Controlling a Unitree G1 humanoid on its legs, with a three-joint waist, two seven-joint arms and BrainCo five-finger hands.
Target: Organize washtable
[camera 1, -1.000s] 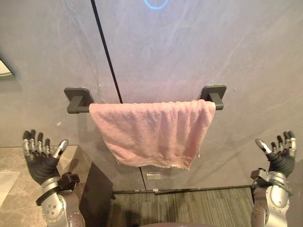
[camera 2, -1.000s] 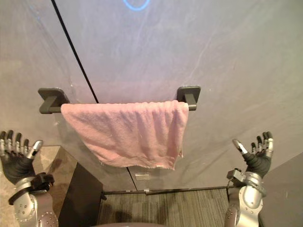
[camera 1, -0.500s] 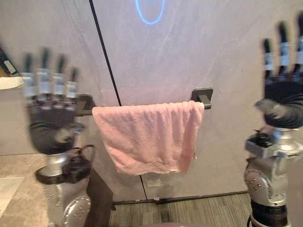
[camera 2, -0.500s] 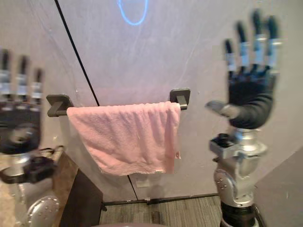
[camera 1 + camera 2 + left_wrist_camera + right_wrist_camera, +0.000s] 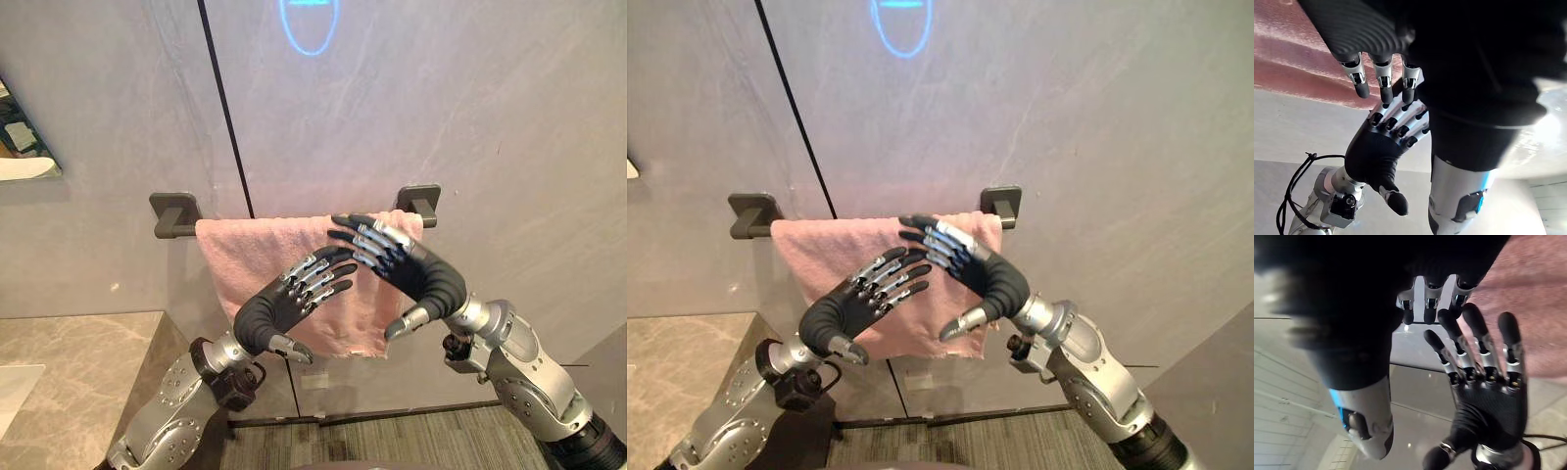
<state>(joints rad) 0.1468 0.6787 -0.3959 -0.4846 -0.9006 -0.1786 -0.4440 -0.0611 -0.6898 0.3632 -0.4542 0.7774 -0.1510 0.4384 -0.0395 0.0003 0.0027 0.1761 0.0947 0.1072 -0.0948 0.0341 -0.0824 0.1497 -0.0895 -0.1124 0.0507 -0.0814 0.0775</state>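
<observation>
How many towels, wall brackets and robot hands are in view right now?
pink towel: 1
dark wall brackets: 2
robot hands, left hand and right hand, both open: 2
Total: 5
</observation>
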